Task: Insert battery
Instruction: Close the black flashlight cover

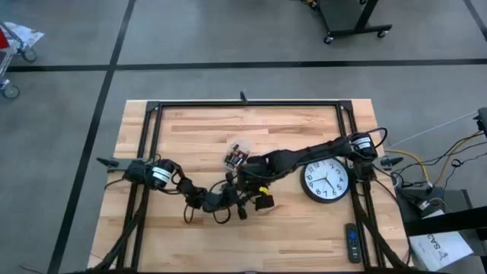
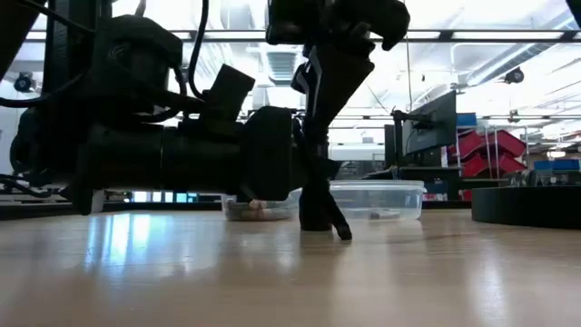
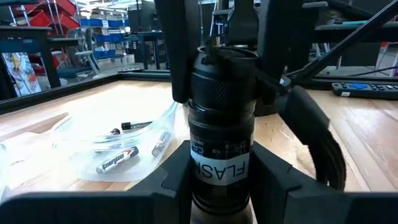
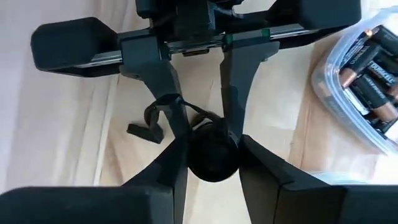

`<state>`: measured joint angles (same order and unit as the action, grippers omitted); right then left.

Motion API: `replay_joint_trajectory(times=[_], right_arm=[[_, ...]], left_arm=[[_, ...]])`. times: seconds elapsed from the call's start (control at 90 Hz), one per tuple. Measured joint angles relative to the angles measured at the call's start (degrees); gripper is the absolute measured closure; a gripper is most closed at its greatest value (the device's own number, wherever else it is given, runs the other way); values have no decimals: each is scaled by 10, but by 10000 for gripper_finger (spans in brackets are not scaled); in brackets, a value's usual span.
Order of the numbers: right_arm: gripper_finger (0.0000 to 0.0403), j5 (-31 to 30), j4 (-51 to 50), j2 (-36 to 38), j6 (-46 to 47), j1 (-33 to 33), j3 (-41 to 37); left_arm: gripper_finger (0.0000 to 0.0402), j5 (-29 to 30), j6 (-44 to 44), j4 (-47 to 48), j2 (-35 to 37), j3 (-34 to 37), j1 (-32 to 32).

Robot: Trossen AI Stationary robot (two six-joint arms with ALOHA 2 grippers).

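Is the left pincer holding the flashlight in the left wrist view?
Yes, the left pincer is closed around the black flashlight, its fingers pressing each side of the labelled barrel.

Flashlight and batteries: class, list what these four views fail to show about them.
- Flashlight, left wrist view: its lower end is cut off by the bottom edge, and the label reads only "FLAS".
- Flashlight, right wrist view: black cap closes its visible end, so no battery inside can be confirmed.
- Battery container, low view: the contents are blurred.

A wall clock (image 1: pixel 326 181) and, seemingly, a remote (image 1: pixel 351 242).
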<state>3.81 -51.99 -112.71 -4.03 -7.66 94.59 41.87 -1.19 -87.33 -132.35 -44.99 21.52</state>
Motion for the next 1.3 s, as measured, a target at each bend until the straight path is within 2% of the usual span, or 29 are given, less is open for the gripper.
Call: replay_joint_trajectory(times=[0.189,0.367,0.644,1.078,1.3], right_arm=[[312,63,-4,0,-20,18,-1],[313,74,-1,0,-22,25,-6],[313,55,8,2,5,19,-18],[312,32,9,1,133,10,-19],[315,-9,14,0,191,-5,-19]], left_arm=[[308,-3,1,0,0,0,0],[308,-4,1,0,0,0,0],[308,-3,0,1,0,0,0],[308,-1,1,3,0,0,0],[308,5,2,2,1,4,1]])
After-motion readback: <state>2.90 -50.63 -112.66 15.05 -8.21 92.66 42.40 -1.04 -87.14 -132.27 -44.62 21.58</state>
